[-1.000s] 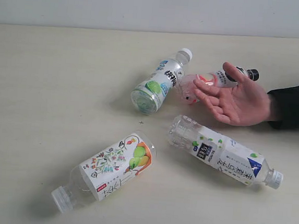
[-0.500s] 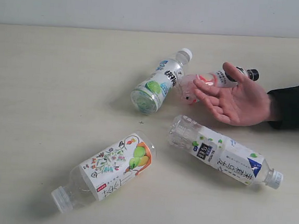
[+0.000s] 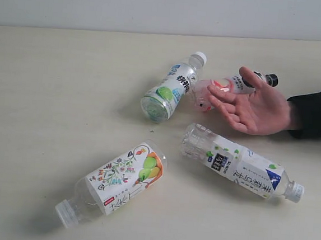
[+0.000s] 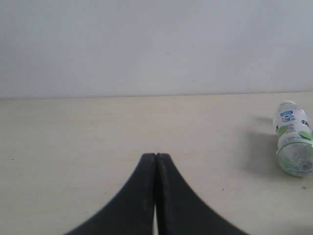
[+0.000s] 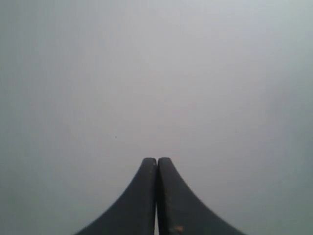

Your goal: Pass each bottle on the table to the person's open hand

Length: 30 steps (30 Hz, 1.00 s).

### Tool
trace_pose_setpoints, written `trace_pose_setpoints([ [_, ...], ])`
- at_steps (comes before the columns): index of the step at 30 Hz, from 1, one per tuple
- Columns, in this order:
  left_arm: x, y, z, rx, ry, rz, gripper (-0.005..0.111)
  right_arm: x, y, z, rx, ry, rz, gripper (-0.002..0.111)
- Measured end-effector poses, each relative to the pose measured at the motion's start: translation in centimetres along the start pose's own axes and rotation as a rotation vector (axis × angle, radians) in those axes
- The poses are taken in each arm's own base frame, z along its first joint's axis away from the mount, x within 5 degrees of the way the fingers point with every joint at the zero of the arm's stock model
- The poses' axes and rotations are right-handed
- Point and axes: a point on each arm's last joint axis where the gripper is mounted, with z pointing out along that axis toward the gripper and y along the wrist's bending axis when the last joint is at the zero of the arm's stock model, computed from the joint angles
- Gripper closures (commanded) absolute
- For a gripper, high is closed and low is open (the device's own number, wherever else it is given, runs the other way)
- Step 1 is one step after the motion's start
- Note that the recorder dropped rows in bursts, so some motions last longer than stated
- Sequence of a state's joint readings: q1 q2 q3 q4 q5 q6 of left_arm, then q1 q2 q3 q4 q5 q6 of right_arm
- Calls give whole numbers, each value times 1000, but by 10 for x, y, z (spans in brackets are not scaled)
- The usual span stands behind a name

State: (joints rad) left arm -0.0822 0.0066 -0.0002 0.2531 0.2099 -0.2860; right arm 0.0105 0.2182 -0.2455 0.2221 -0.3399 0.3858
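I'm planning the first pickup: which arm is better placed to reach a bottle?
Probably left. The left claw, shut and empty, faces the table with the green-and-blue bottle in view. The right claw, also shut, faces only blank grey with no bottle.

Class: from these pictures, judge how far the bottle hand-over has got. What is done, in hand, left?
Done: nothing; the floral bottle, navy bottle, green bottle and pink bottle all lie on the table. In hand: nothing; the left fingers and right fingers are shut and empty, and the hand is open, holding no bottle. Left: all four hand-overs.
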Motion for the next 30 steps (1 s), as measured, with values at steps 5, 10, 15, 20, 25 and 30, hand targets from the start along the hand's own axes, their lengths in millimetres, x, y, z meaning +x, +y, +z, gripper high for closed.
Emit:
trace_pose_setpoints([
  [5, 0, 0, 0, 0, 0, 0, 107, -17, 25, 51, 49, 258, -249, 108],
  [10, 0, 0, 0, 0, 0, 0, 107, -10, 20, 96, 180, 636, -520, 108],
  [15, 0, 0, 0, 0, 0, 0, 107, 24, 16, 127, 112, 1094, -575, 108],
  [20, 0, 0, 0, 0, 0, 0, 107, 67, 16, 147, -86, 1523, -468, 104],
  [25, 0, 0, 0, 0, 0, 0, 107, 103, 23, 146, -224, 1727, -538, 96],
  [30, 0, 0, 0, 0, 0, 0, 107, 126, 42, 133, -379, 1816, -780, 86],
])
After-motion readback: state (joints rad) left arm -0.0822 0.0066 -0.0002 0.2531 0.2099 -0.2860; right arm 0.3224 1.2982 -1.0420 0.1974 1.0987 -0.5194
